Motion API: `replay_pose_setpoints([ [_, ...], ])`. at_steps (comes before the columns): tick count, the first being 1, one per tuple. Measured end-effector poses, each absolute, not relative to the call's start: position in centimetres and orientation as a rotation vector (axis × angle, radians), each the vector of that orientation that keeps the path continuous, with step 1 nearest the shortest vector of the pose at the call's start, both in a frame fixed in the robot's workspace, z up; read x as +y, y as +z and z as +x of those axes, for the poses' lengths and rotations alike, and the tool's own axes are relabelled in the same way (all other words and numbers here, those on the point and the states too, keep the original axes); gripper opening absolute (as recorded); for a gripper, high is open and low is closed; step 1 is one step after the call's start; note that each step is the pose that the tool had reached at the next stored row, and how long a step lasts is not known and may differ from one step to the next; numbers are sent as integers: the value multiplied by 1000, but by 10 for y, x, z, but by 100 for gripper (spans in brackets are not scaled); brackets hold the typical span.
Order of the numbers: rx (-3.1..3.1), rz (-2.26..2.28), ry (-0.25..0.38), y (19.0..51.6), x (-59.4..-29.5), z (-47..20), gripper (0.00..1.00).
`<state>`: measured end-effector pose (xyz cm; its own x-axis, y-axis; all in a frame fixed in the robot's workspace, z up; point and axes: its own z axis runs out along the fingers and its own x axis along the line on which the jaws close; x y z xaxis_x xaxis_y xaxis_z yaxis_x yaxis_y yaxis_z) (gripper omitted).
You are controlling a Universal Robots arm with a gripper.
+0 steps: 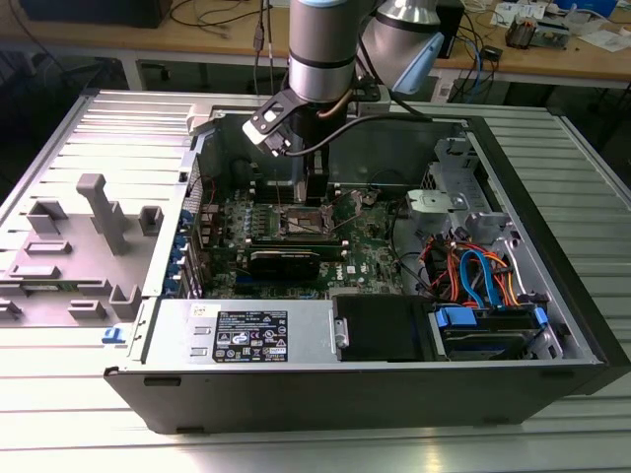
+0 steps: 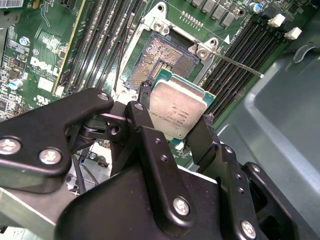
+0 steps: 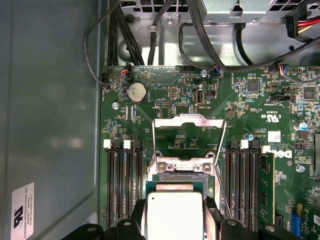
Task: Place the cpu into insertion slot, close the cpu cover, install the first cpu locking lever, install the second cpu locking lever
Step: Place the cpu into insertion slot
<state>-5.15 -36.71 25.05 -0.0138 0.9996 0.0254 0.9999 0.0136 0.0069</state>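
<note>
I am gripping the cpu [image 2: 178, 111] by 2 opposite edges between the black fingers [image 2: 146, 100] of the gripper [image 2: 176, 104]. It is hovering just over the insertion slot [image 2: 161, 59], not seated, and the slot's gold pin field is showing bare. In the first wrist view the cpu cover [image 3: 189, 119] is standing raised open beyond the slot. At the exterior view's centre, the arm [image 1: 320, 49] is reaching down into the open computer case [image 1: 394, 394], over the green board [image 1: 380, 246].
</note>
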Motion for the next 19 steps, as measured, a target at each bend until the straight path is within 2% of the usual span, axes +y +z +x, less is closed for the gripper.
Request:
replay_pose_setpoints([
  [9, -2231, -2200, -43, 237, -367, -58, 55],
  [14, -2247, -2215, -79, 233, -367, -62, 55],
  [19, -2248, -2217, -82, 223, -367, -63, 55],
])
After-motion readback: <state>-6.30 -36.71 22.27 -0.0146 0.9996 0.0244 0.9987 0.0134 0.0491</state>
